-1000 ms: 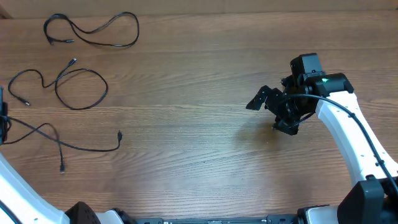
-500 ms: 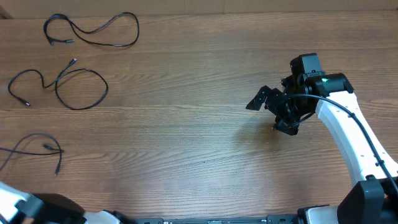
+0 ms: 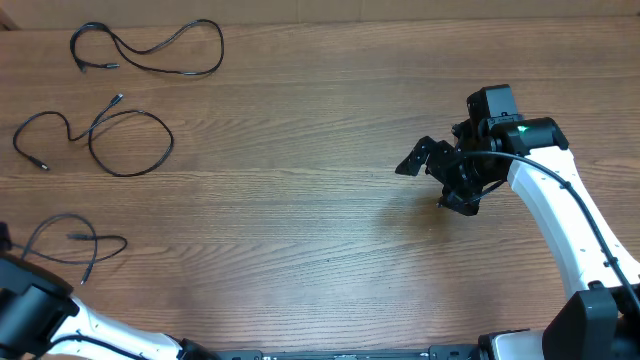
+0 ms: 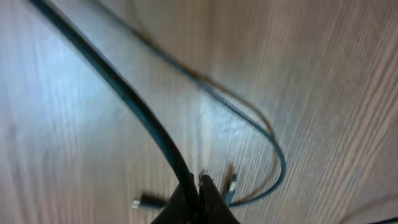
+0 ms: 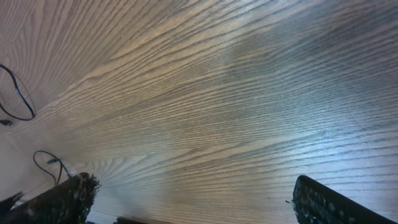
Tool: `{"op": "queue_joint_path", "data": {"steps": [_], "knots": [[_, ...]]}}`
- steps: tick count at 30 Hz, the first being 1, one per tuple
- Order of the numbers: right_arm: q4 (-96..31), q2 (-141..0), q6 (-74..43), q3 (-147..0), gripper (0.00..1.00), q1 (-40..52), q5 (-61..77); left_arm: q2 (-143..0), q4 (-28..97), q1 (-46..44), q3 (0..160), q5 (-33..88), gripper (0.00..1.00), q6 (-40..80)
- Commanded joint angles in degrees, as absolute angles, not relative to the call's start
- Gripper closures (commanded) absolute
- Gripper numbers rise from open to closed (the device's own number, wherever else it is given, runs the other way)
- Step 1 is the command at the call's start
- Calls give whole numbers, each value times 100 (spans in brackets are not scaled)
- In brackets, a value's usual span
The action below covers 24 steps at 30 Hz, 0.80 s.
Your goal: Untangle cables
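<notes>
Three thin black cables lie apart at the table's left: one at the far left corner [image 3: 150,45], one below it [image 3: 110,140], and a third in a small loop near the front left [image 3: 70,245]. In the left wrist view my left gripper [image 4: 199,182] is shut on a black cable [image 4: 124,93] that runs up and left from the jaws. A thinner loop [image 4: 273,155] and small plugs lie on the wood beneath. In the overhead view the left gripper is at or past the left edge. My right gripper [image 3: 437,183] is open and empty over bare wood, far from the cables; its fingers [image 5: 193,205] show wide apart.
The left arm [image 3: 40,310] crosses the front left corner. The right arm [image 3: 560,220] reaches in from the front right. The table [image 3: 300,200] is plain brown wood. Two cable loops show at the far left of the right wrist view [image 5: 18,93].
The front-left cable has been pulled left and gathered from a long spread into a small loop. The left arm has swung toward the front left corner. The right arm has not moved.
</notes>
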State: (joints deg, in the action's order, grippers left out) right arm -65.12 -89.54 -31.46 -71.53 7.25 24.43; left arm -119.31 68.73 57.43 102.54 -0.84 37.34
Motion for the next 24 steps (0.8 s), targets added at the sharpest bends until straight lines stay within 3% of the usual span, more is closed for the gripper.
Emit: {"op": "queue_joint_path", "data": {"steps": [1, 3, 4, 5, 12, 15, 17, 19, 24], "knots": [[-6460, -8949, -3103, -7273, 0, 751, 2408, -12383, 6720, 5666, 10237, 720, 96, 1747], [-6453, -8949, -3103, -7273, 0, 751, 2405, -12534, 6700, 5621, 10235, 799, 93, 1649], [-6438, -8949, -3105, -7273, 0, 751, 2408, -12623, 6716, 5572, 10235, 799, 69, 1645], [-6418, -8949, -3124, -7273, 0, 751, 2405, -12654, 6722, 5533, 10237, 777, 62, 1619], [-6355, -8949, -3144, -7273, 0, 751, 2408, -12667, 6696, 5096, 10250, 351, 56, 1326], [-6348, -8949, -3144, -7273, 0, 751, 2408, -12665, 6700, 4775, 10322, 346, 74, 1146], [-6348, -8949, -3144, -7273, 0, 751, 2408, -12665, 6764, 4477, 10464, 344, 66, 937], [-6353, -8949, -3142, -7273, 0, 751, 2408, -12665, 6904, 4311, 10726, 314, 41, 1125], [-6353, -8949, -3142, -7273, 0, 751, 2408, -12665, 7542, 4182, 11668, -121, 29, 1463]]}}
